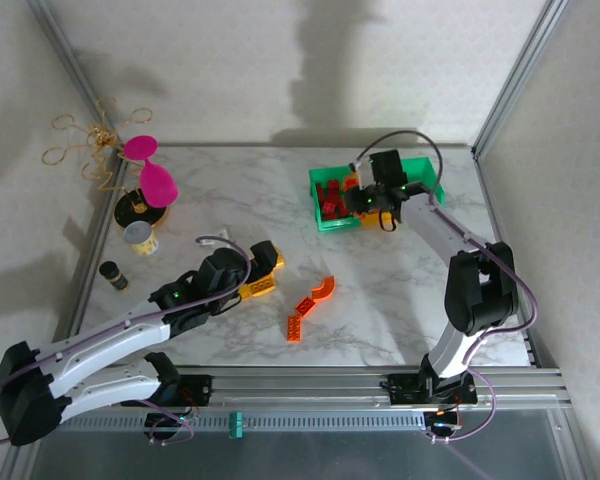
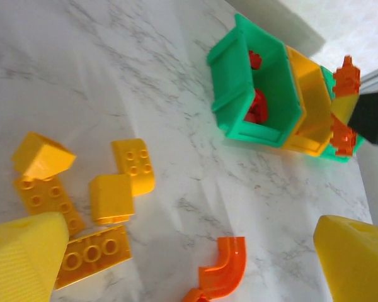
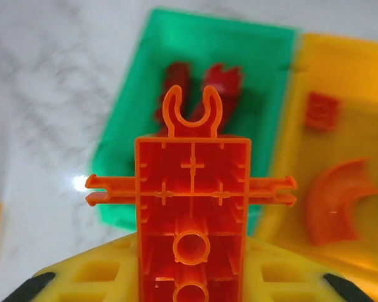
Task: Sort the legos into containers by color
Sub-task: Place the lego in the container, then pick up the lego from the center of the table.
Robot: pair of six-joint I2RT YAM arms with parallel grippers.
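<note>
Partly done — red bricks [image 1: 332, 200] lie in the green bin [image 1: 335, 226], upper right. Right gripper [image 3: 192, 277] clamps an orange brick [image 3: 192, 201] above the containers [image 1: 420, 165]. Left gripper [image 2: 190, 258] gapes empty — yellow bricks [image 2: 120, 198] and orange arch [image 1: 325, 288] lie unsorted, centre.

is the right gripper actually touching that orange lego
Touching. The right wrist view shows the orange lego clamped between the yellow fingers of the right gripper.
</note>
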